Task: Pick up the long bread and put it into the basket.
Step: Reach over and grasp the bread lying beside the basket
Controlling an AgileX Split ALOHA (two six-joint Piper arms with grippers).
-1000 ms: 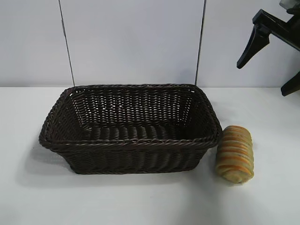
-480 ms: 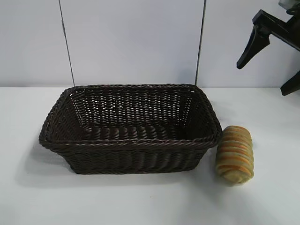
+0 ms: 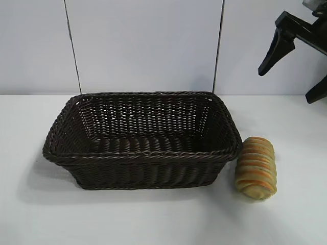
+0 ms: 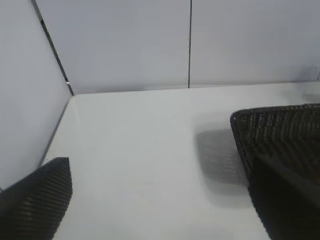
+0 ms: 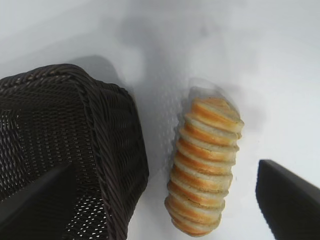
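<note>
The long bread [image 3: 256, 167], golden-tan with orange-brown ridges, lies on the white table just right of the basket [image 3: 143, 153], close to its right wall. The basket is dark brown wicker and holds nothing. My right gripper [image 3: 287, 84] hangs open high above and behind the bread, at the upper right. In the right wrist view the bread [image 5: 205, 165] lies between the spread fingers of my right gripper [image 5: 162, 205], with the basket rim [image 5: 107, 150] beside it. My left gripper [image 4: 160, 210] is open over bare table, beside a basket corner [image 4: 275, 130]; it is out of the exterior view.
The white table [image 3: 163, 219] runs to a pale panelled wall behind the basket. There is bare table in front of the basket and to the right of the bread. A side wall [image 4: 25, 110] stands near my left gripper.
</note>
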